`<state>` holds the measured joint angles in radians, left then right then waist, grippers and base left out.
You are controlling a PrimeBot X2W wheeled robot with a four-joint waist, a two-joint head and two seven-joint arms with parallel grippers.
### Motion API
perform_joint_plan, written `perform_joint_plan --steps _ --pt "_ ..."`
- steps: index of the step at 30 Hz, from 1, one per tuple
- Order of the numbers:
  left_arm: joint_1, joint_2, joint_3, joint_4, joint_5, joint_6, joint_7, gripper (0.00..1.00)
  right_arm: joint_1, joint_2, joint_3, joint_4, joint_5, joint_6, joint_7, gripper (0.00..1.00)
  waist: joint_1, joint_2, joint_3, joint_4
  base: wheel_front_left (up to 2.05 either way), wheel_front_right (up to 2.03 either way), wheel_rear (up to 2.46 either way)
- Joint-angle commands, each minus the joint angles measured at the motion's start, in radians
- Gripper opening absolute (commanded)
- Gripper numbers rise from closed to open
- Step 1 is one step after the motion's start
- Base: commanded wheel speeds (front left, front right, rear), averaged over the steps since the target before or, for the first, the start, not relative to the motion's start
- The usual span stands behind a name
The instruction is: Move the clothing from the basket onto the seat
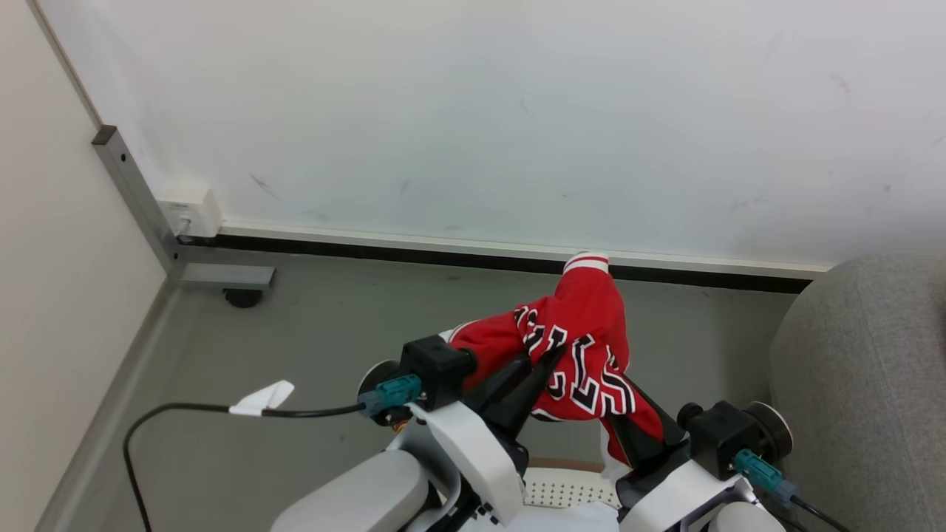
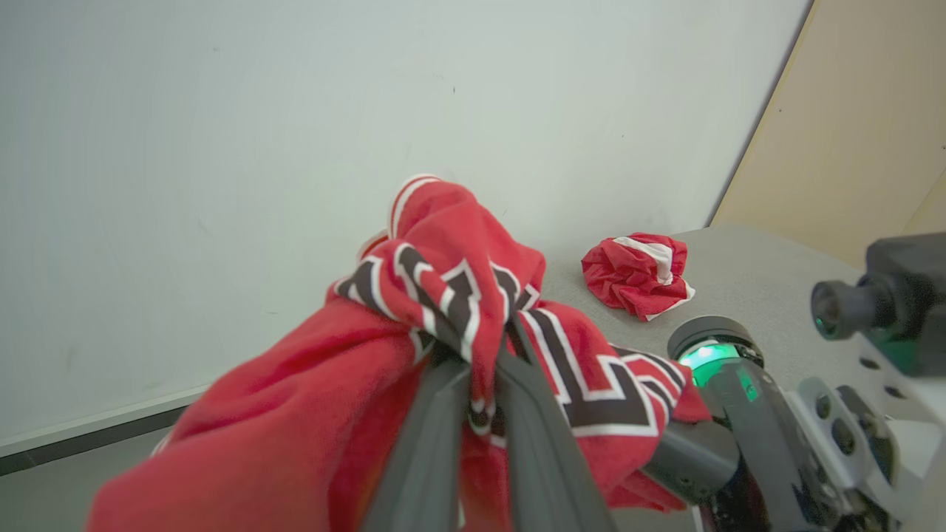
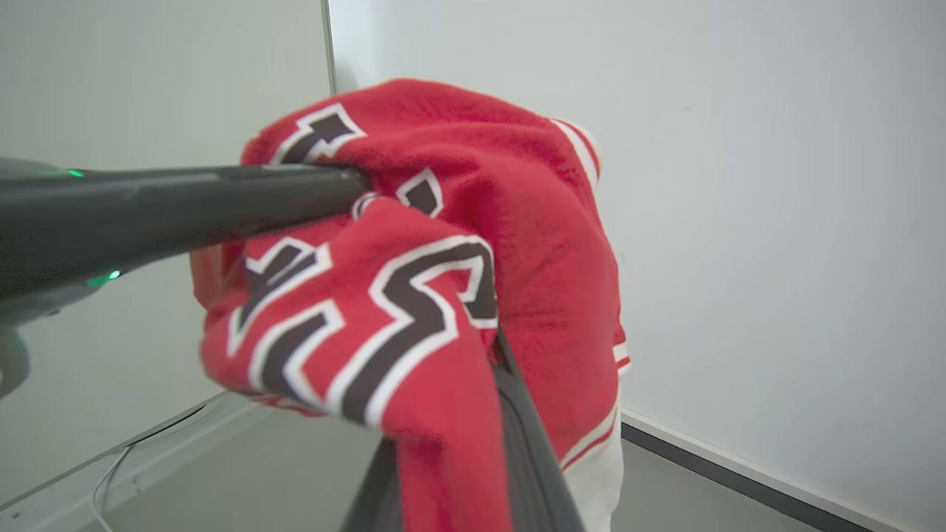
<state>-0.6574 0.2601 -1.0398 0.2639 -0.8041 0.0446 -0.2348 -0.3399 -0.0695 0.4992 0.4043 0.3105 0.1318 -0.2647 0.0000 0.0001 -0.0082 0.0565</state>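
A red jersey (image 1: pixel 584 332) with black-and-white lettering hangs bunched in the air above the basket (image 1: pixel 569 489), whose white perforated wall and tan rim peek out between my arms. My left gripper (image 1: pixel 550 363) is shut on the jersey's middle, and the left wrist view shows its fingers (image 2: pixel 443 414) pinching the cloth. My right gripper (image 1: pixel 630 405) comes in from the lower right and is shut on the same jersey (image 3: pixel 443 295); cloth drapes over its fingers (image 3: pixel 521 436). A crumpled red piece with a white stripe (image 2: pixel 639 273) lies on the grey seat (image 2: pixel 754 281).
The grey seat (image 1: pixel 865 369) rises at the right of the head view. A white wall with a dark skirting (image 1: pixel 473 255) stands behind. At the left are a metal frame post (image 1: pixel 137 192), a wall socket (image 1: pixel 191 213) and a black cable (image 1: pixel 185 410) running to my left gripper's camera.
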Motion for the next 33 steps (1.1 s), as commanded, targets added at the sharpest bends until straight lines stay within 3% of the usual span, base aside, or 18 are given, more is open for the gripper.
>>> perform_joint_plan --steps 1,17,19,20,21,33 --pt "0.011 0.005 0.003 -0.001 0.001 0.002 -0.001 0.00 0.009 -0.002 -0.002 -0.005 0.010 -0.002 0.001 0.00 0.0000 -0.0001 0.000 -0.002 0.00 0.00 0.00" --pt "0.030 0.015 0.009 -0.010 -0.004 0.016 -0.011 0.02 0.045 -0.012 -0.019 -0.047 0.032 -0.002 0.001 0.00 0.0000 -0.0001 -0.001 -0.037 0.00 0.00 0.00" --pt "0.030 0.017 0.011 -0.013 -0.004 0.018 -0.012 0.40 0.050 -0.016 -0.026 -0.052 0.031 -0.002 0.001 0.00 0.0000 -0.0001 -0.001 -0.046 0.00 0.00 0.00" --pt "0.030 0.017 0.012 -0.015 -0.003 0.018 -0.013 0.74 0.051 -0.018 -0.030 -0.054 0.030 -0.002 0.001 0.00 0.0000 -0.0001 0.000 -0.050 0.00 0.00 0.00" --pt "0.030 0.019 0.012 -0.017 -0.002 0.019 -0.014 1.00 0.051 -0.020 -0.034 -0.057 0.031 -0.002 0.001 0.00 0.0000 -0.0001 0.001 -0.056 0.00 0.00 0.00" --pt "0.041 0.038 0.040 -0.054 0.030 0.032 -0.024 1.00 0.041 -0.057 -0.114 -0.090 0.005 -0.002 0.000 0.00 0.0000 -0.0001 0.031 -0.179 0.00 0.00 0.00"
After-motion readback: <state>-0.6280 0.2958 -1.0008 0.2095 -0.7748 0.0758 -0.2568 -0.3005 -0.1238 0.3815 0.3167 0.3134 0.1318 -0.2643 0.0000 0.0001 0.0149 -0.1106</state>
